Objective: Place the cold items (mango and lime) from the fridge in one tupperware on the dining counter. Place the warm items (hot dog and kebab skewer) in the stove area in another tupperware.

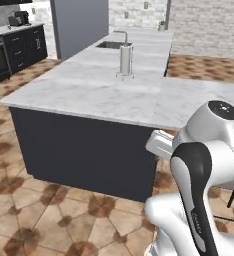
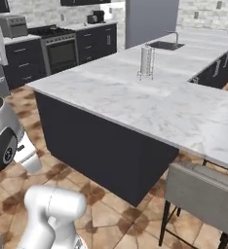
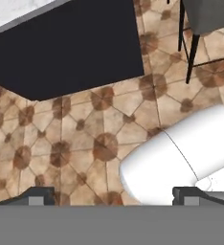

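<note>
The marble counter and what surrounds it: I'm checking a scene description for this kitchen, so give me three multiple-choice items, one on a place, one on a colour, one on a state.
1. Where does the paper towel holder stand?
A. On the marble counter, nearer than the sink
B. On the floor beside the stool
C. On top of the stove

2. What colour is the stool's seat?
A. Red
B. Grey
C. Yellow

3. How is the gripper?
A. Shut on a lime
B. Shut on nothing
C. Open and holding nothing

Answers:
1 A: the paper towel holder stands upright on the marble counter, with the sink farther back.
2 B: the stool beside the counter has a grey seat on dark legs.
3 C: in the hand view the gripper has its fingertips far apart, with only floor tiles and robot body between them.
</note>
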Robot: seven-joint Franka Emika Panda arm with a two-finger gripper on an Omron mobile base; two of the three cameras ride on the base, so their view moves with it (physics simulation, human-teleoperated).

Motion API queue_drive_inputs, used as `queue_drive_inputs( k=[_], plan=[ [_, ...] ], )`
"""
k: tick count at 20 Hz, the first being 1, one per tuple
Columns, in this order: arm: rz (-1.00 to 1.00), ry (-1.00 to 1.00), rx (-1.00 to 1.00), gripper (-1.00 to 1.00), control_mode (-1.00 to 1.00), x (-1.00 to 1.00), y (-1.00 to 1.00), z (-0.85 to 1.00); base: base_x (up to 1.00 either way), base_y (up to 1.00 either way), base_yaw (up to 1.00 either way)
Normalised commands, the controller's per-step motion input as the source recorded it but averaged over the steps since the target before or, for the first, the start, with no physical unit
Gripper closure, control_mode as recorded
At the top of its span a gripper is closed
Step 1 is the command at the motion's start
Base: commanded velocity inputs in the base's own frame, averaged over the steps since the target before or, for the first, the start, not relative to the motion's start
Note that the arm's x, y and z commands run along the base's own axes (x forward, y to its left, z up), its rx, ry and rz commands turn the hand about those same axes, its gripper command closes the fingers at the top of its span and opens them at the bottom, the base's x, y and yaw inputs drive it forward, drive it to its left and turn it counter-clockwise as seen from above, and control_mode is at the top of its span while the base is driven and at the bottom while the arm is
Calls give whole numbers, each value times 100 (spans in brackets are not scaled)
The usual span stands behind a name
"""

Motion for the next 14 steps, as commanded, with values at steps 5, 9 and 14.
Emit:
queue_drive_inputs(
  k=[5,9,14],
  plan=[
    [0,0,0,-100,100,0,0,0,74,100,-27],
    [0,0,0,-100,100,0,0,0,72,100,-26],
    [0,0,0,-100,100,0,0,0,73,100,-26]
  ],
)
